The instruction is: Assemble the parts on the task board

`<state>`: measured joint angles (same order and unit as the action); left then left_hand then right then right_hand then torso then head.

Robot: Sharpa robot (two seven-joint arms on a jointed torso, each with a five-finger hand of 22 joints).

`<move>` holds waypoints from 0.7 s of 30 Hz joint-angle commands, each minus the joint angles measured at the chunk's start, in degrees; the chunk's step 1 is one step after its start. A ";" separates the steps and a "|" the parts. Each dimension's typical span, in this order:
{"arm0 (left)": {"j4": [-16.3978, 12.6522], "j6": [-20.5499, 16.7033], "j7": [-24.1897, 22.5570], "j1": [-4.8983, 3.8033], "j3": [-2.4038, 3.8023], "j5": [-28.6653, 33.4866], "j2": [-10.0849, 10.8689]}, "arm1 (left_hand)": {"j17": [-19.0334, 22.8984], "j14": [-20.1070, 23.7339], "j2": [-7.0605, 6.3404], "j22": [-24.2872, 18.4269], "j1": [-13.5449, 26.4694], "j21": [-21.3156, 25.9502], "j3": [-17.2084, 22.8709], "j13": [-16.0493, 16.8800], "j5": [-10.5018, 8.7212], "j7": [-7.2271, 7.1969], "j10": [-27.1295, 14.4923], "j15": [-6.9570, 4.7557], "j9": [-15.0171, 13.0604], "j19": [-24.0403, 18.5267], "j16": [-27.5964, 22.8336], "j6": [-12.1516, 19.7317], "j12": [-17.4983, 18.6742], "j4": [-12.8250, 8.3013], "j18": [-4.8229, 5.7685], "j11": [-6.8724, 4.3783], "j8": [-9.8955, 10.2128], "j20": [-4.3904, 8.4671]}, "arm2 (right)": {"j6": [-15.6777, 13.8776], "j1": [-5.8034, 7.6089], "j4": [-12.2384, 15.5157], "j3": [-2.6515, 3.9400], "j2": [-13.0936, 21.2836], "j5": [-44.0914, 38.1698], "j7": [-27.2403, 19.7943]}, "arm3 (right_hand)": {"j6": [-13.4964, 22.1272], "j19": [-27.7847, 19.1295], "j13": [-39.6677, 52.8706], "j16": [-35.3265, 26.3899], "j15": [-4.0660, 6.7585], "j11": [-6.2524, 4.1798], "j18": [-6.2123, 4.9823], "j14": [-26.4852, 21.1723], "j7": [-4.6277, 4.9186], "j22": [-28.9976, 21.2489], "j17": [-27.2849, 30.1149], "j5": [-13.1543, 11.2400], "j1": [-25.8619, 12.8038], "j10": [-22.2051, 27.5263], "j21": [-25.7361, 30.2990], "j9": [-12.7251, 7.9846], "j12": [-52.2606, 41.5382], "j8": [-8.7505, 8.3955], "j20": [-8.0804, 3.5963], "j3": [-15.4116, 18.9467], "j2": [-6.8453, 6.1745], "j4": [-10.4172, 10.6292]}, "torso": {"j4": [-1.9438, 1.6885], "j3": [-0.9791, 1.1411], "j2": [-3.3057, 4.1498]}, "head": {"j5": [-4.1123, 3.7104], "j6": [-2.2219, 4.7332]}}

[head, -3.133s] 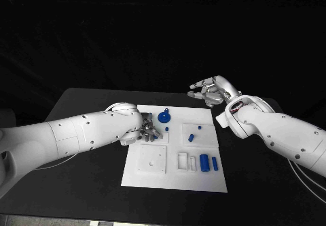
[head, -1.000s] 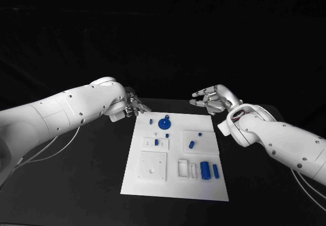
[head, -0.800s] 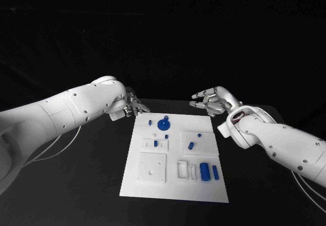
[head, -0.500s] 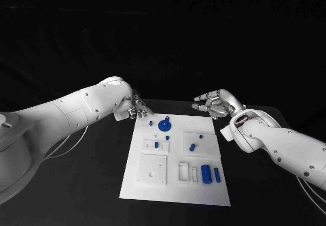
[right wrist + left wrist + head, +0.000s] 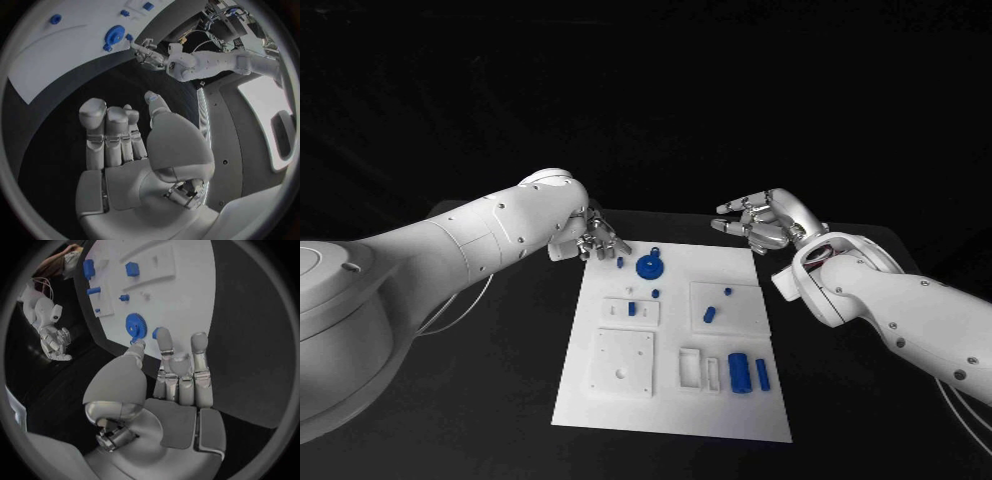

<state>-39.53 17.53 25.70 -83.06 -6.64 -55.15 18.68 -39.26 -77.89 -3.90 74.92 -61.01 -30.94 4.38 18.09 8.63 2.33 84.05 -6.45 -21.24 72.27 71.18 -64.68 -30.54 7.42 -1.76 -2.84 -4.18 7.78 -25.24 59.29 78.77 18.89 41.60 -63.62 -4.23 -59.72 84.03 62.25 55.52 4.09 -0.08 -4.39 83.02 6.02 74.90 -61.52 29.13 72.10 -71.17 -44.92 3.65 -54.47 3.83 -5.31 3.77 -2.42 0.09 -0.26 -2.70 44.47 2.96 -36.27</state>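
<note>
The board (image 5: 672, 400) lay in the middle of the frame, on the black table (image 5: 488, 380). The left hand (image 5: 596, 242) hung at the upper left corner of the board. Its fingers (image 5: 164, 342) were straight and a little apart, and nothing was in them. In the left wrist view the fingertips pointed at the blue gear (image 5: 134, 326) and at a small blue peg (image 5: 156, 333) just beside it. I could not tell if a fingertip touched the peg.

The right hand (image 5: 764, 221) was above the upper right corner of the board, off to the side. It was loose and held nothing too.

In the head view the gear (image 5: 649, 267) sat near the top of the board, with the peg (image 5: 620, 263) to its left. Two more small blue bits (image 5: 632, 309) were in the middle left. A blue piece (image 5: 710, 315) lay on the raised square (image 5: 747, 322) at the middle right. A fat blue tube (image 5: 738, 372) and a thin blue bar (image 5: 763, 374) lay at the lower right, next to white slots (image 5: 689, 366). A big white square (image 5: 622, 363) sat at the lower left.

The step looked like picking up the peg or the gear with the left hand. To do it well, the hand should come down slowly and pinch the part from two sides. The peg was tiny and sat close to the gear, so a fast push could knock it away or bump the gear. The right hand should wait off the board, out of the way.
</note>
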 commanded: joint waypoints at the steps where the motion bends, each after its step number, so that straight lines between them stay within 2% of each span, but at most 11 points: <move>1: 0.11 2.71 -0.99 0.00 -0.02 -0.91 -0.36 | -0.18 0.31 -0.14 1.02 0.23 -0.38 -0.07 0.08 -0.16 -0.06 2.59 -0.10 -0.48 -0.32 0.33 -0.22 -0.37 0.32 -0.17 0.25 -0.55 -0.16 | -0.08 0.04 0.10 0.08 -0.15 -0.21 -0.16 | -0.06 1.46 -0.08 -0.13 -0.04 -0.06 -0.48 -0.34 -0.04 5.65 0.02 0.19 -0.47 0.27 0.32 -0.07 0.23 -0.27 0.24 0.01 -0.16 0.26 | 0.03 -0.03 0.05 | -0.01 0.01; 8: 0.35 3.86 -1.14 0.11 -0.17 -0.94 -0.71 | -0.34 0.28 0.37 1.03 0.41 -0.59 -0.32 0.04 -0.07 -0.19 2.59 -0.09 -1.50 -0.41 0.52 -0.26 -0.48 0.03 -0.15 0.20 -1.03 -0.18 | -0.05 0.07 0.07 0.13 -0.35 -0.21 -0.11 | -0.06 1.46 -0.08 -0.13 -0.04 -0.06 -0.48 -0.34 -0.04 5.65 0.02 0.19 -0.47 0.27 0.32 -0.07 0.23 -0.27 0.24 0.01 -0.16 0.26 | -0.06 -0.08 0.04 | -0.11 -0.06; 10: 0.46 4.02 -1.15 0.15 -0.20 -0.95 -0.72 | -0.31 0.34 0.96 1.02 0.63 -0.78 -0.81 -0.05 0.13 -0.24 2.59 -0.08 -2.14 -0.54 0.61 -0.27 -0.45 -0.67 -0.17 0.18 -1.00 -0.20 | -0.04 0.07 0.05 0.13 -0.36 -0.21 -0.09 | -0.06 1.46 -0.08 -0.13 -0.04 -0.06 -0.48 -0.34 -0.04 5.65 0.02 0.19 -0.47 0.27 0.32 -0.07 0.23 -0.27 0.24 0.01 -0.16 0.26 | -0.09 -0.08 0.03 | -0.14 -0.06; 14: 0.64 4.15 -1.17 0.18 -0.23 -0.95 -0.70 | -0.25 0.36 1.92 1.01 0.64 -0.86 -1.31 -0.07 1.17 -0.28 2.58 -0.09 -2.63 -0.58 0.63 -0.35 -0.48 -1.58 -0.17 0.16 -1.01 -0.20 | -0.03 0.07 0.03 0.14 -0.38 -0.21 -0.08 | -0.06 1.46 -0.08 -0.13 -0.04 -0.06 -0.48 -0.34 -0.04 5.65 0.02 0.19 -0.47 0.27 0.32 -0.07 0.23 -0.27 0.24 0.01 -0.16 0.26 | -0.16 -0.08 0.05 | -0.22 -0.11; 17: 0.77 4.25 -1.22 0.20 -0.24 -0.95 -0.68 | -0.25 0.36 2.74 1.00 0.51 -0.88 -1.68 -0.08 3.06 -0.27 2.58 -0.09 -2.72 -0.61 0.65 -0.34 -0.44 -2.36 -0.17 0.16 -0.94 -0.20 | -0.03 0.07 -0.01 0.14 -0.42 -0.21 -0.07 | -0.06 1.46 -0.08 -0.13 -0.04 -0.06 -0.48 -0.34 -0.04 5.65 0.02 0.19 -0.47 0.27 0.32 -0.07 0.23 -0.27 0.24 0.01 -0.16 0.26 | -0.12 -0.09 0.05 | -0.23 -0.12; 21: 0.86 4.41 -1.36 0.22 -0.26 -0.89 -0.69 | -0.22 0.39 4.18 1.00 0.21 -0.91 -2.59 -0.08 3.97 -0.28 2.58 -0.09 -2.72 -0.64 0.68 -0.43 -0.44 -4.05 -0.16 0.16 -0.80 -0.21 | -0.03 0.07 -0.03 0.14 -0.47 -0.21 -0.07 | -0.06 1.46 -0.08 -0.13 -0.04 -0.06 -0.48 -0.34 -0.04 5.65 0.02 0.19 -0.47 0.27 0.32 -0.07 0.23 -0.27 0.24 0.01 -0.16 0.26 | -0.10 -0.10 0.12 | -0.19 -0.17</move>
<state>-38.67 20.68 25.12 -82.85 -6.90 -55.90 18.13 -39.49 -77.89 0.02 74.91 -60.92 -31.59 1.67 18.07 12.41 2.11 84.05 -6.45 -23.88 72.06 71.66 -64.90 -30.83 3.44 -1.76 -2.84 -5.11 7.58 -25.29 59.36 78.69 18.99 41.18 -63.62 -4.15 -59.72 84.03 62.25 55.52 4.09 -0.08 -4.39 83.02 6.02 74.95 -61.53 29.13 72.10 -71.17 -44.92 3.65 -54.49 3.83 -5.31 3.77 -2.42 0.09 -0.38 -2.79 44.53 2.74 -36.40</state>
